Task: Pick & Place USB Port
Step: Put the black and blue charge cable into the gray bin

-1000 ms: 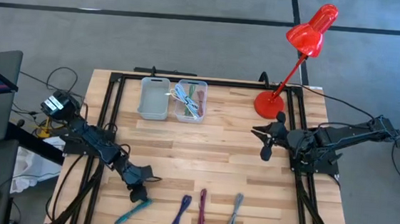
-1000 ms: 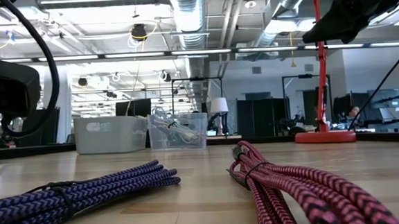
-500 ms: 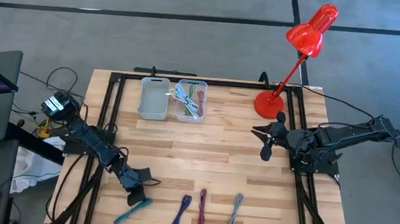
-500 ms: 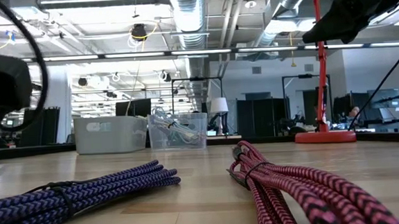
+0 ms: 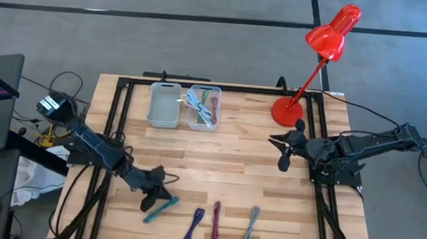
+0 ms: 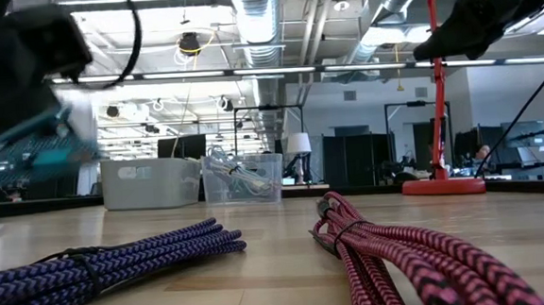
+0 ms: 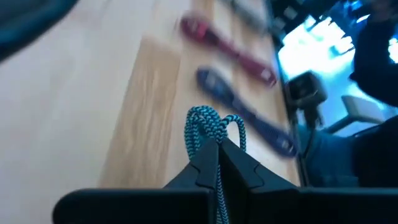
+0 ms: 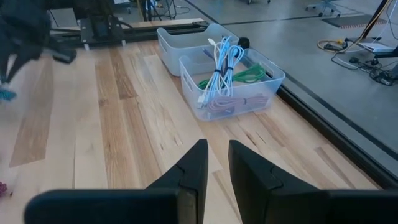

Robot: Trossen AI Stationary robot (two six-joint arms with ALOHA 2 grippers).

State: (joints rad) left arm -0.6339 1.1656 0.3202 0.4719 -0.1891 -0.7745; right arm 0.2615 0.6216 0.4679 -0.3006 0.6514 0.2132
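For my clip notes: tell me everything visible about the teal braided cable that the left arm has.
The teal braided cable is a coiled bundle with a black-and-teal woven sheath, looking like fabric. The left gripper is shut on it, a loop of the braid poking up between the fingers. In the low view it appears blurred and lifted off the wooden table. From above it lies slanted near the front edge, left of the purple braided cable. Its plugs cannot be made out.

A shiny red lamp [image 5: 322,48] with a round base stands at the wooden desk's [image 5: 240,175] far right corner. Grey concrete floor [image 5: 166,47] lies all around the desk.
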